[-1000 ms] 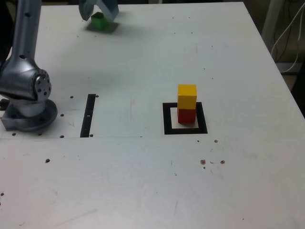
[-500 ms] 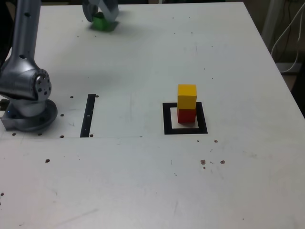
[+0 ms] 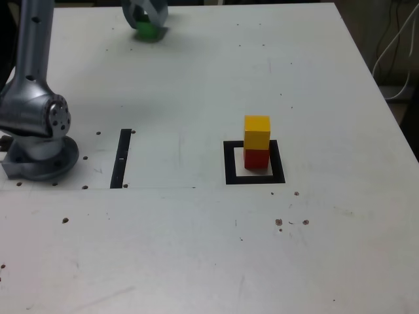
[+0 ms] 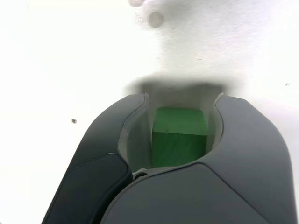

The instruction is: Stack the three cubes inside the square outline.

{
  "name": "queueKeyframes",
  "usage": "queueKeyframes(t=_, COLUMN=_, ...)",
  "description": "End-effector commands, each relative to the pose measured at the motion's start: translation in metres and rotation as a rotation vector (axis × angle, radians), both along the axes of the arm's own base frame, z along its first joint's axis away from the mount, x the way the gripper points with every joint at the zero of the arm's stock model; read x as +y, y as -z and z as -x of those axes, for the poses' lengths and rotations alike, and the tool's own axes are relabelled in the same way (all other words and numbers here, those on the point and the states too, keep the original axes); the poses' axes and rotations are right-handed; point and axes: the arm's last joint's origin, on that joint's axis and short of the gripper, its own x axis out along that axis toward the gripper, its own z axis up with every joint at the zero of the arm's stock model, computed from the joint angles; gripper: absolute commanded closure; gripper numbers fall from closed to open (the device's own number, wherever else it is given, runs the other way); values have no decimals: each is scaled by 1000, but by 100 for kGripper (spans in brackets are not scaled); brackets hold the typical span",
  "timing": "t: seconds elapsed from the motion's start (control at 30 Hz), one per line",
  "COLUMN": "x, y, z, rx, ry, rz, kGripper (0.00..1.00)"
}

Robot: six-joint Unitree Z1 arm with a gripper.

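Wrist view: tool (image 4: pixel 180 105) straddles green cube (image 4: pixel 180 136), jaws closed against its sides.

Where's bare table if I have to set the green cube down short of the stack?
Bare table runs between the gripper around the green cube and the yellow cube on the red cube. The whole near side is bare too. Crowded: the square outline and the arm base beside the black strip.

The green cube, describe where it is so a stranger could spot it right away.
Look at the white table's far edge, toward the exterior view's left, where the arm's tool hangs. The green cube sits between its jaws, the only cube away from the red-and-yellow stack.
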Motion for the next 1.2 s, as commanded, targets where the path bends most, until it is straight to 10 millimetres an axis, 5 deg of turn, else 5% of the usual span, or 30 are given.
queueKeyframes(t=0.0, x=-6, y=-11, z=-3, rx=-16, ry=-3, rz=-19, kGripper=86)
queueKeyframes(t=0.43, x=-85, y=-74, z=-65, rx=-11, ry=-113, rz=-96, kGripper=87)
queueKeyframes(t=0.77, x=-193, y=-107, z=-116, rx=1, ry=-137, rz=-111, kGripper=87)
queueKeyframes(t=1.17, x=-306, y=-149, z=-143, rx=-9, ry=-76, rz=-25, kGripper=87)
